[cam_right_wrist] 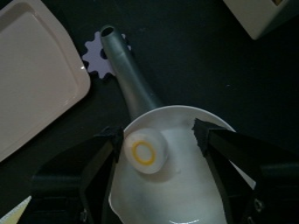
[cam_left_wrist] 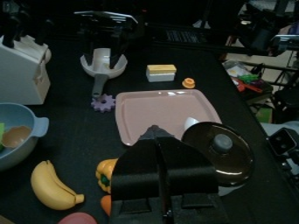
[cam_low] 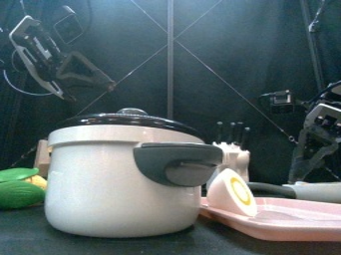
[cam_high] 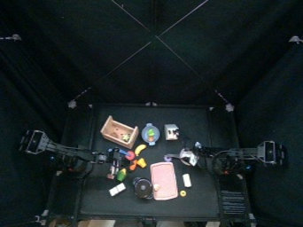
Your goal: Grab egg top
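No writing or brand mark can be read on anything here.

The egg half (cam_right_wrist: 149, 154), white with a yellow yolk ring, lies in a white pan (cam_right_wrist: 163, 166). The pan's grey handle runs away past a purple gear-shaped piece (cam_right_wrist: 98, 57) and beside the corner of the pink tray (cam_right_wrist: 35, 79). The right gripper (cam_right_wrist: 158, 171) hangs right over the pan with its jaws spread wide, one on each side of it, and neither is seen to press on the egg. In the front view the egg half (cam_low: 234, 189) stands at the near edge of the pink tray (cam_low: 300, 217), just beside the big white pot (cam_low: 120, 184).

That pot, with its dark lid and grey handle, fills the front view and hides most of the table behind it. Something green (cam_low: 19, 187) lies at its left side.

The left gripper (cam_left_wrist: 163, 175) is held above the table with its jaws pressed together and nothing between them. Just under it are the pot's dark lid (cam_left_wrist: 222, 149), an orange fruit (cam_left_wrist: 107, 173) and a banana (cam_left_wrist: 52, 184). Farther off lie the pink tray (cam_left_wrist: 170, 114), the purple gear (cam_left_wrist: 105, 102), a yellow block (cam_left_wrist: 162, 72), a small orange piece (cam_left_wrist: 188, 83), a blue bowl (cam_left_wrist: 26, 131) and a white block holder (cam_left_wrist: 24, 66).

From above, a wooden box (cam_high: 119, 132) stands well apart from the tray.
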Robot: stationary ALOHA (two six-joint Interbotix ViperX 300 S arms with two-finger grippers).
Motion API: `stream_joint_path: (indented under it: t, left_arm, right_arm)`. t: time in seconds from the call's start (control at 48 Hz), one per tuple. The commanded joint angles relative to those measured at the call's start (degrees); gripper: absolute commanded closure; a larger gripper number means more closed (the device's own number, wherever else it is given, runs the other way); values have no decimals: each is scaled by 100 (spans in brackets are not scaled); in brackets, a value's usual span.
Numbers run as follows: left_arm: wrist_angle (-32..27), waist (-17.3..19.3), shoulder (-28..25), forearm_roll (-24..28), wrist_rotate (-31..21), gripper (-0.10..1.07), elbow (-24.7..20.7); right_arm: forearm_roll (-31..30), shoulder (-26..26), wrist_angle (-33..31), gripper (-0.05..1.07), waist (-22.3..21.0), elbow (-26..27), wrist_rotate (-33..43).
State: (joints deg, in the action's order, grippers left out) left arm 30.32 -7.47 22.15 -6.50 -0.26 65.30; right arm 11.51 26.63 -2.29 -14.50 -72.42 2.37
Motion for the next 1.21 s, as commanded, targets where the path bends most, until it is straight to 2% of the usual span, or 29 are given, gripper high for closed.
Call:
stream_joint_path:
  t: [0.0,0.229,0.458,0.583,0.729,1.0,1.188]
  left_arm:
    - [53,-9,0,-9,-9,100,-105]
    - [53,-9,0,-9,-9,100,-123]
    - [53,-9,0,-9,-9,100,-105]
    - [53,-9,0,-9,-9,100,-88]
    - [53,-9,-9,0,-9,100,-88]
    - [53,-9,-9,-9,-9,100,-79]
    - [53,-9,0,-9,-9,100,-79]
  right_arm:
    - [-9,35,53,7,35,158,-18]
    - [-44,79,26,7,387,545,-18]
    - [-185,-176,105,7,1354,1090,-44]
    - [-571,-545,229,7,2021,1433,-26]
    - [-817,-1266,475,7,2610,1872,-26]
    - [-870,-2593,501,8,3085,2725,-35]
    - [-905,-3120,492,8,3234,3138,-26]
